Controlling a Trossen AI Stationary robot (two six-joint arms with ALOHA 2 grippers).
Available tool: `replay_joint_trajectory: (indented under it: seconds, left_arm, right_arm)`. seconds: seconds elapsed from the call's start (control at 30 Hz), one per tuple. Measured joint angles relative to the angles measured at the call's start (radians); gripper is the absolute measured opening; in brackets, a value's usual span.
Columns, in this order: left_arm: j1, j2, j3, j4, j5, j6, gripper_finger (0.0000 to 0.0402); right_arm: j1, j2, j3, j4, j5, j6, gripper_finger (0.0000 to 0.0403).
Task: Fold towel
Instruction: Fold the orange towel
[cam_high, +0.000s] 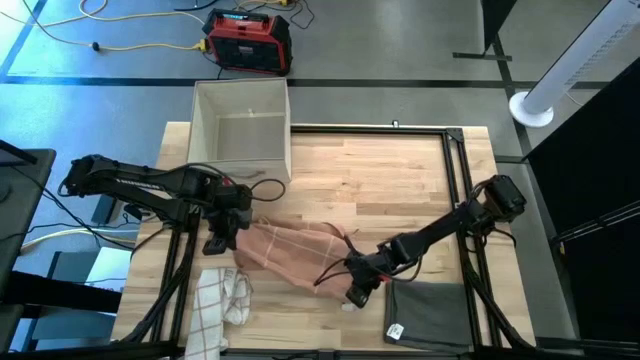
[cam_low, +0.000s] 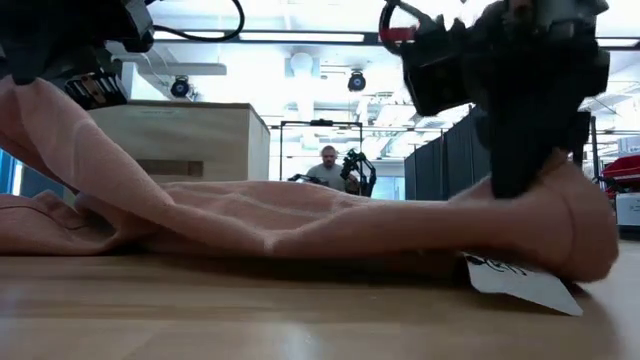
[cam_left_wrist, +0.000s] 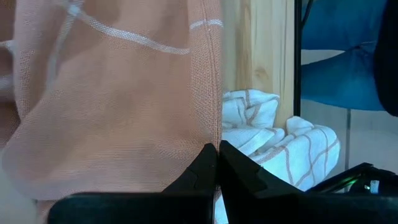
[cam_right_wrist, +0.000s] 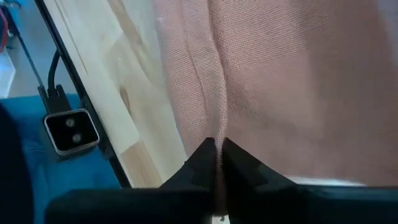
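Note:
A salmon-pink towel (cam_high: 290, 250) with thin white lines lies crumpled across the middle of the wooden table. My left gripper (cam_high: 232, 232) is shut on its left end, raised off the table as the low view shows. My right gripper (cam_high: 357, 275) is shut on its right end, low near the table, where a white label (cam_low: 520, 280) sticks out. In the wrist views the towel (cam_left_wrist: 118, 93) (cam_right_wrist: 286, 81) fills most of each picture. My left gripper pinches the towel's hemmed edge (cam_left_wrist: 214, 134) between its two fingers. The cloth slopes down from the hold to the table. My right gripper pinches a fold or seam of the towel (cam_right_wrist: 219, 134) between its fingertips, just above the table; the cloth bulges around the hold.
A white towel with orange checks (cam_high: 222, 298) lies bunched at the near left corner. A folded grey towel (cam_high: 428, 315) lies at the near right. An open beige box (cam_high: 240, 125) stands at the far left edge. Black frame rails (cam_high: 460, 180) run along the sides.

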Motion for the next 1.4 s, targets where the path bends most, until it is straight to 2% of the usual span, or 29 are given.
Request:
replay_joint_trajectory:
  seconds: [0.23, 0.47, 0.57, 0.67, 0.83, 1.2, 1.4]
  left_arm:
    - [0.026, 0.0, 0.008, 0.037, -0.04, -0.019, 0.0]
    - [0.07, 0.0, 0.01, 0.32, -0.163, -0.03, 0.0]
    - [0.074, 0.003, 0.01, 0.385, -0.134, -0.03, 0.0]
    - [0.072, 0.02, 0.01, 0.362, -0.075, -0.014, 0.0]
    - [0.069, 0.063, 0.009, 0.295, -0.078, -0.018, 0.0004]
    - [0.065, 0.201, 0.009, 0.311, -0.127, -0.084, 0.0066]
    - [0.066, 0.244, 0.007, 0.287, -0.16, -0.066, 0.0123]
  right_arm:
    - [-0.042, -0.185, 0.0, -0.221, 0.047, -0.051, 0.0001]
    - [-0.077, -0.447, 0.001, -0.499, 0.223, -0.116, 0.0001]
    - [-0.073, -0.505, 0.001, -0.555, 0.226, -0.149, 0.0]
    - [-0.058, -0.522, 0.001, -0.612, 0.189, -0.179, 0.0]
    - [-0.043, -0.518, -0.003, -0.654, 0.21, -0.215, 0.0]
    - [-0.066, -0.517, -0.005, -0.646, 0.272, -0.275, 0.0]
    - [-0.067, -0.517, -0.005, -0.644, 0.272, -0.266, 0.0]
